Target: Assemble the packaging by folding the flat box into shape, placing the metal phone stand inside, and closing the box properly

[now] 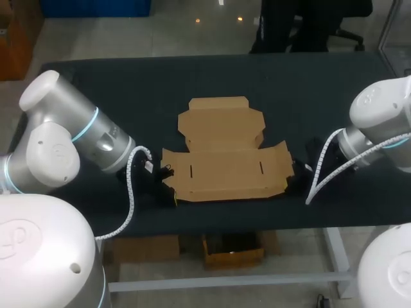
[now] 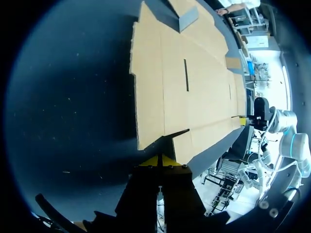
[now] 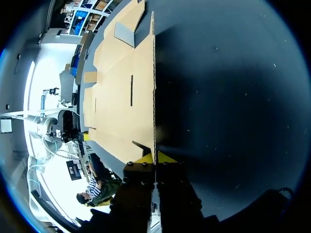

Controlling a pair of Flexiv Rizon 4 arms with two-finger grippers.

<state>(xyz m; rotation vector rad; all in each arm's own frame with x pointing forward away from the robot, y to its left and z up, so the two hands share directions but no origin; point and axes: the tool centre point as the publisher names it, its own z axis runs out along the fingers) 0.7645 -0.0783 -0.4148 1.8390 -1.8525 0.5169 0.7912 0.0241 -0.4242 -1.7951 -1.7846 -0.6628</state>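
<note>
The flat brown cardboard box lies unfolded on the dark table, its lid panel toward the far side. My left gripper sits low at the box's front left corner. In the left wrist view this gripper is shut, its yellow tips together at the edge of the box. My right gripper rests at the front right corner. In the right wrist view it is shut too, and the side edge of the box runs straight up to its tips. No metal phone stand shows in any view.
The dark table stretches well beyond the box on the far side and on both flanks. A white coiled cable hangs from my left wrist, and another from my right wrist.
</note>
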